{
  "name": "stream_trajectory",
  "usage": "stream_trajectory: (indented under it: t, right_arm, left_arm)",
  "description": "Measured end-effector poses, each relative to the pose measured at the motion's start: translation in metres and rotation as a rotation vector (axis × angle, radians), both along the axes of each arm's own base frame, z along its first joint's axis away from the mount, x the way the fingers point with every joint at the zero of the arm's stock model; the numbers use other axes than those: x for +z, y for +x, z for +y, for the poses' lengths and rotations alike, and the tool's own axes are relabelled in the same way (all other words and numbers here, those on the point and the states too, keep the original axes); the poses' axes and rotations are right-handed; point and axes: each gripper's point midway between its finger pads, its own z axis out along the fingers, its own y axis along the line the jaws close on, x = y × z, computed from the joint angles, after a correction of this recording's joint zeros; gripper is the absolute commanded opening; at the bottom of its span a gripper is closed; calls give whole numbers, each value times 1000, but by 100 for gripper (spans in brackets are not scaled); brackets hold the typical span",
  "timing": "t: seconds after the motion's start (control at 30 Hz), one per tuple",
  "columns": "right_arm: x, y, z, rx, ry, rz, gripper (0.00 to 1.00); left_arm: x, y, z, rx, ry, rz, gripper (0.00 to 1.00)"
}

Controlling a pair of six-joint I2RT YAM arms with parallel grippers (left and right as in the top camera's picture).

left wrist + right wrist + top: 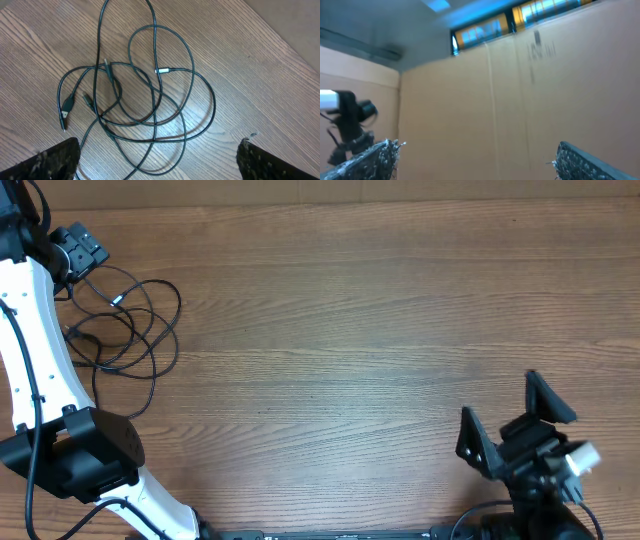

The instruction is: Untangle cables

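Note:
The cables (125, 320) are thin black cords lying in overlapping loops on the wooden table at the far left. In the left wrist view the cables (145, 90) cross each other in several loops, with small plug ends at the left and a silver-tipped plug near the middle. My left gripper (85, 252) hovers at the upper left edge of the loops. It is open and empty (160, 145), its fingers wide apart well above the table. My right gripper (507, 417) is open and empty at the table's front right, far from the cables, and points up (477, 160).
The left arm's white link (40, 350) runs along the table's left edge beside the cables. The wooden table (360, 330) stretches between the two arms. The right wrist view shows a cardboard wall (520, 100) and the left arm.

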Motion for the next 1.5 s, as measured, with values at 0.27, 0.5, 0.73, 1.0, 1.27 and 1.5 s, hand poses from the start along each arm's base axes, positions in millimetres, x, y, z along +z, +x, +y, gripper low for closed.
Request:
stream_trajectory:
  t: [0.27, 0.5, 0.73, 1.0, 1.27, 1.5]
  right_arm:
    - [-90, 43, -5, -51, -12, 405, 100]
    - [-127, 55, -23, -156, 15, 525, 100]
    - [-157, 59, -32, -212, 13, 634, 100]
    - [-162, 59, -33, -220, 11, 655, 100]
    - [-162, 59, -33, -221, 12, 655, 100]
    - [-162, 59, -33, -221, 12, 655, 100]
  left_arm:
    - [0, 0, 0, 0, -1, 0, 100]
    - [0, 0, 0, -1, -1, 0, 99]
    - [0, 0, 0, -1, -1, 0, 99]
    - [0, 0, -1, -2, -3, -1, 100]
    - [0, 0, 0, -2, -2, -1, 100]
    - [0, 0, 0, -2, -2, -1, 100]
